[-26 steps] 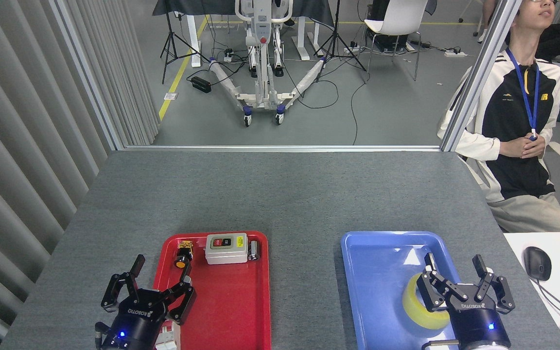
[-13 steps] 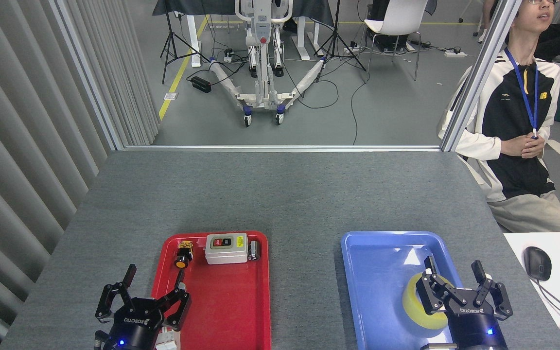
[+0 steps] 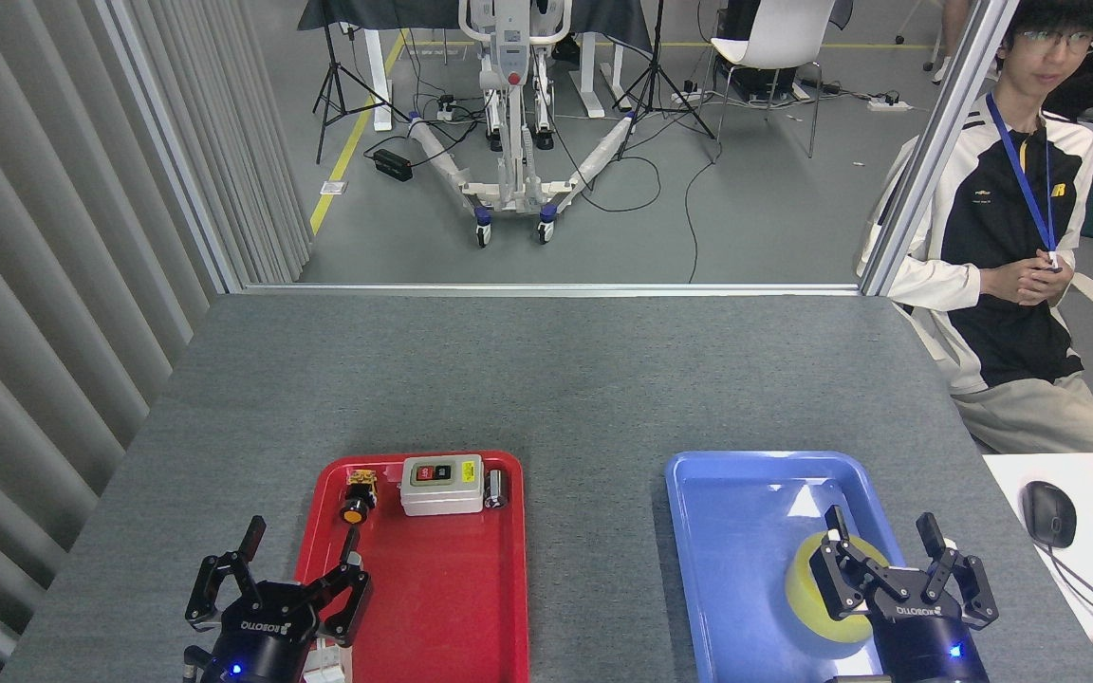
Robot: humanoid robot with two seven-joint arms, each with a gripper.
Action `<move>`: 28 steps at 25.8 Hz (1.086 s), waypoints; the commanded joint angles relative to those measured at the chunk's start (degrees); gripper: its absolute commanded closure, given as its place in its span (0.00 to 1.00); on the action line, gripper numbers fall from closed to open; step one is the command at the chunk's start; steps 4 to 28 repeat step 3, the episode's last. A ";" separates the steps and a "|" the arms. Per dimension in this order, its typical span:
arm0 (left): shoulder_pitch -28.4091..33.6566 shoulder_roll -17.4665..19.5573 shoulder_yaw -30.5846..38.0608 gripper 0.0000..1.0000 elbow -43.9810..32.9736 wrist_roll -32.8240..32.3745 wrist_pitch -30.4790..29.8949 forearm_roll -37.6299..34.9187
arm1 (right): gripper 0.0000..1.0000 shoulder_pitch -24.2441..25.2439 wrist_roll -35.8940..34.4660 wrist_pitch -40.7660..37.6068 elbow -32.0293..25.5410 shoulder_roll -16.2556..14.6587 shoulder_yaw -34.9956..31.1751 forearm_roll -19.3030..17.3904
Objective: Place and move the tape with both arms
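The tape [image 3: 807, 590], a wide yellow roll, lies in the blue tray [image 3: 746, 560] at its near right. My right gripper [image 3: 881, 533] hovers over the roll's right side, fingers spread open, hiding part of it. At the bottom left my left gripper [image 3: 302, 539] stands open above the red tray's near left corner, holding nothing.
The red tray [image 3: 452, 588] holds a grey switch box [image 3: 442, 484], a yellow push button [image 3: 355, 501] and a small metal cylinder [image 3: 496, 489] along its far edge. A person [image 3: 1011, 247] sits beyond the table's right corner. A mouse [image 3: 1047, 513] and keyboard lie on a white desk at right.
Both grippers have stayed almost in place, still open. The tape has not moved. The person has turned the head.
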 commanded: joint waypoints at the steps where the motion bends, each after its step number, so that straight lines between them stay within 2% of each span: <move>1: 0.00 0.16 0.01 0.00 0.00 -0.08 -0.11 0.01 | 0.01 0.19 -0.52 -0.06 -0.02 0.08 0.12 0.00; 28: 0.09 0.16 0.01 0.00 0.00 -0.08 -0.11 0.01 | 0.01 0.28 -0.52 -0.06 -0.02 0.17 0.12 0.00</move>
